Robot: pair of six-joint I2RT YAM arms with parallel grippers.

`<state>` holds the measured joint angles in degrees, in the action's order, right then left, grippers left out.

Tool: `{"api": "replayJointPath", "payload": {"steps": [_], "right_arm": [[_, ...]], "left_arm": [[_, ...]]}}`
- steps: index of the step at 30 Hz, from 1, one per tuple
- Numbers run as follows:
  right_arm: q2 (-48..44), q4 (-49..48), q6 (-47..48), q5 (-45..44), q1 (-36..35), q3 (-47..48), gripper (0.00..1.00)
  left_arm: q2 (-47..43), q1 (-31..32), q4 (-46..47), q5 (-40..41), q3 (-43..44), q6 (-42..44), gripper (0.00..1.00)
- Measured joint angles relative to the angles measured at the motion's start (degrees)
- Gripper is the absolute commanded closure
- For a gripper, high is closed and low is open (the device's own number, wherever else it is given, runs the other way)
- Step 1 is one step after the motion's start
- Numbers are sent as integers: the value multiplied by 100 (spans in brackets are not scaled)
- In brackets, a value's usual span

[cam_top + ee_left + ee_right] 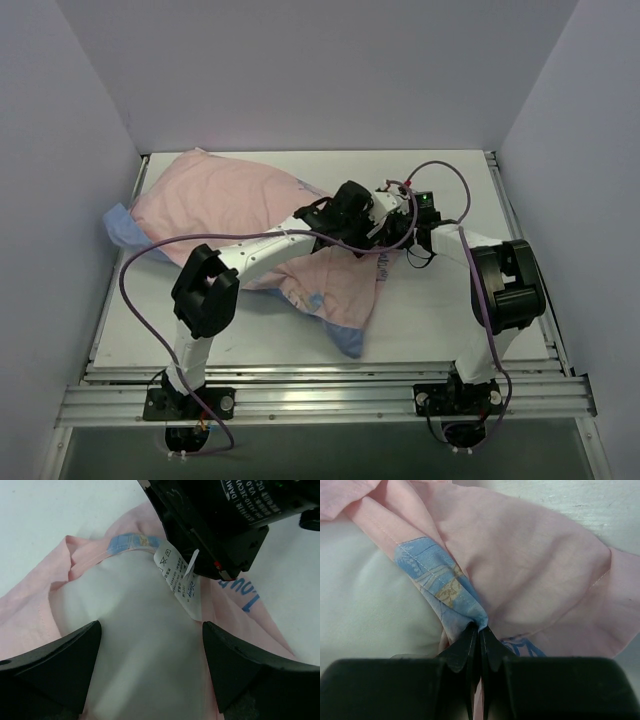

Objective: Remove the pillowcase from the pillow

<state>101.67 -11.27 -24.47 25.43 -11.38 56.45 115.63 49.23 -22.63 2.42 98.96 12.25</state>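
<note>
The pillowcase (220, 195) lies pink side out across the table, with blue corners showing at the left and front. My right gripper (480, 627) is shut on its blue-printed hem (440, 580) at the opening; it sits at centre right in the top view (392, 238). The white pillow (135, 630) shows bare inside the opening, with a white care label (180, 582) on it. My left gripper (150, 627) is open just above this bare pillow, jaws wide apart and holding nothing. The pink pillowcase (30, 615) rings the opening. The pillow also shows in the right wrist view (370, 610).
The white table (470, 320) is enclosed by pale walls on three sides. A metal rail (330, 395) runs along the front edge. Purple cables (140, 290) loop off both arms. The right wrist housing (225, 515) hangs close beside my left gripper.
</note>
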Motion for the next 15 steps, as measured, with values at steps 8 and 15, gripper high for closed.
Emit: {"api": "replayJointPath", "payload": {"steps": [8, 15], "right_arm": [[-24, -13, 74, -238, -122, -109, 100], [-144, -238, 66, -404, -295, -439, 100]], "left_arm": [[313, 133, 131, 863, 39, 20, 24], [354, 76, 437, 1145, -210, -326, 81]]}}
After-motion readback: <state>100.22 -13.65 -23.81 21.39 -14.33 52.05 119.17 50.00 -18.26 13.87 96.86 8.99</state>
